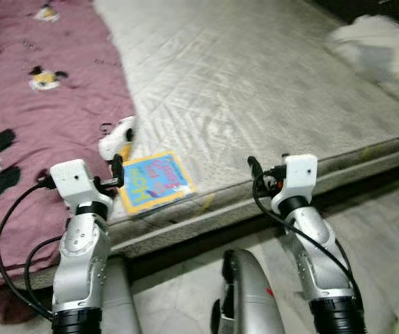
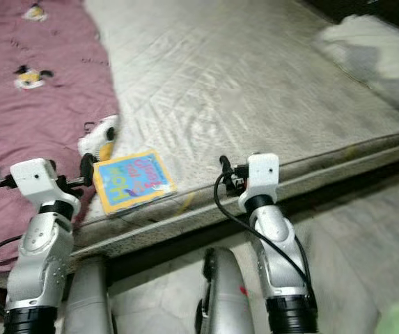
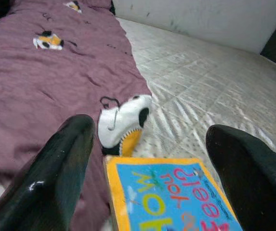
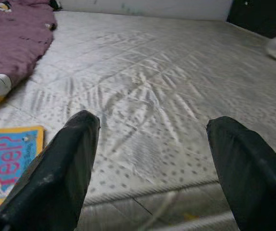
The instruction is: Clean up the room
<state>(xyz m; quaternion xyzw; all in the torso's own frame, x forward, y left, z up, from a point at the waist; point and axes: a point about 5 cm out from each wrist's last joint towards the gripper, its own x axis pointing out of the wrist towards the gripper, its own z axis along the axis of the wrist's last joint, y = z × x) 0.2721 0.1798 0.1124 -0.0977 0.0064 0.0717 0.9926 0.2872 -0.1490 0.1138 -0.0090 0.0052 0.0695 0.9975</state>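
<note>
Book (image 1: 154, 181), one, blue w/ yellow border, lies lower-left of centre in eye views, at mattress (image 1: 255, 83) edge beside maroon blanket (image 1: 39, 104). Left end effector (image 3: 152, 159) hovers over it, fingers spread, released. Right end effector (image 4: 152, 144), also released, faces bare mattress. Eye views and right wrist view show one white pillow (image 1: 380, 52), upper right.

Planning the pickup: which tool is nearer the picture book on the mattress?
Left. The left tool hovers open right at the picture book; the right tool, open, is farther along the mattress edge.
</note>
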